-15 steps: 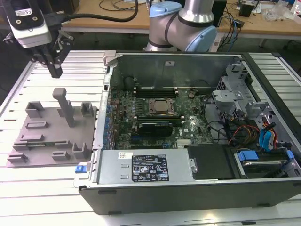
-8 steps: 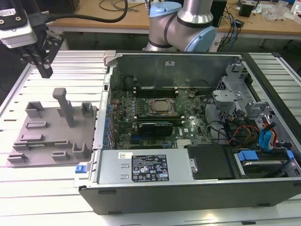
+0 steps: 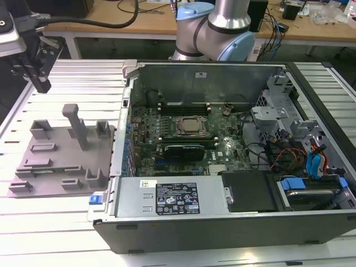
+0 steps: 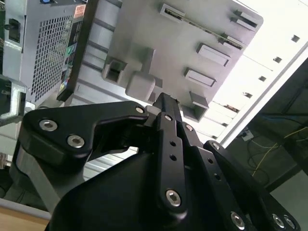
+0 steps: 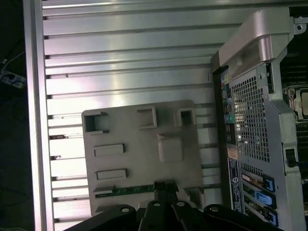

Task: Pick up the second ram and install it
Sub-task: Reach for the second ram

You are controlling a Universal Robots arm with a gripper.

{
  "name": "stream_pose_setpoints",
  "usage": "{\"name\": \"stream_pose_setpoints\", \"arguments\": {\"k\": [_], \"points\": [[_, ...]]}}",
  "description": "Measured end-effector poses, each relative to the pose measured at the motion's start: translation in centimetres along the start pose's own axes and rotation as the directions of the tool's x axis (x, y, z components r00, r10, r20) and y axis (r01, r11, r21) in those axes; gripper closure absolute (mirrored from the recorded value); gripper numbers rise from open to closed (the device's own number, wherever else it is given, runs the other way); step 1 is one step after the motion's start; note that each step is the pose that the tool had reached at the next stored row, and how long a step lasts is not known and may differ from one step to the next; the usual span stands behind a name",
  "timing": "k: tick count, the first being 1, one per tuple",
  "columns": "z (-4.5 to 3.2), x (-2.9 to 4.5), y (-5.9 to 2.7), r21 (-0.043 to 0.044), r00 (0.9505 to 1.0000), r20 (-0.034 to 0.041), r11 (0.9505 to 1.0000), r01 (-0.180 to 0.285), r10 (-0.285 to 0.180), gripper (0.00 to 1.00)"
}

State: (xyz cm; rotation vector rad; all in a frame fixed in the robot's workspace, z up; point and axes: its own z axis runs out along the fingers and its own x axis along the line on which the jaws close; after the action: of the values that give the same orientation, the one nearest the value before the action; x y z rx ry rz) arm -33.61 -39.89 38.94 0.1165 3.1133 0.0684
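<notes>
Running lengthwise along grey tray's (image 5: 144, 159) edge, second ram (image 5: 130, 191) sits there; gripper (image 5: 165, 186) hangs above, pointing down, closed w/ nothing held.

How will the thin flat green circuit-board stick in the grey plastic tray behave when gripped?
Probably stiff: the green stick lies dead straight in its slot in the grey tray. Likely light, being so slim. The narrow edge it shows may slip in a loose grip.

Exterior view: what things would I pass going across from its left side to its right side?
Grey tray → CPU socket → blue and orange cables.
</notes>
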Motion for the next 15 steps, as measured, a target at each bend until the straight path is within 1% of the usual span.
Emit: {"name": "stream_pose_setpoints", "arguments": {"k": [2,4,5,8,13,15], "points": [[0.05,0.49,-0.1,0.0,1.0,0.0001,1.0,0.0,0.0,0.92],[0.09,1.11,-0.65,0.0,1.0,0.0,1.0,0.0,0.0,0.92],[0.1,1.24,-0.86,-0.0001,1.0,0.0,1.0,0.0,0.0,0.92],[0.14,1.41,-1.47,0.0023,1.0,0.0001,1.0,0.0,0.0,0.92],[0.29,1.48,-2.37,0.0085,1.0,0.0007,1.0,0.001,-0.001,0.92],[0.33,1.49,-2.41,0.0087,1.0,0.0006,1.0,0.001,-0.001,0.92]]}}
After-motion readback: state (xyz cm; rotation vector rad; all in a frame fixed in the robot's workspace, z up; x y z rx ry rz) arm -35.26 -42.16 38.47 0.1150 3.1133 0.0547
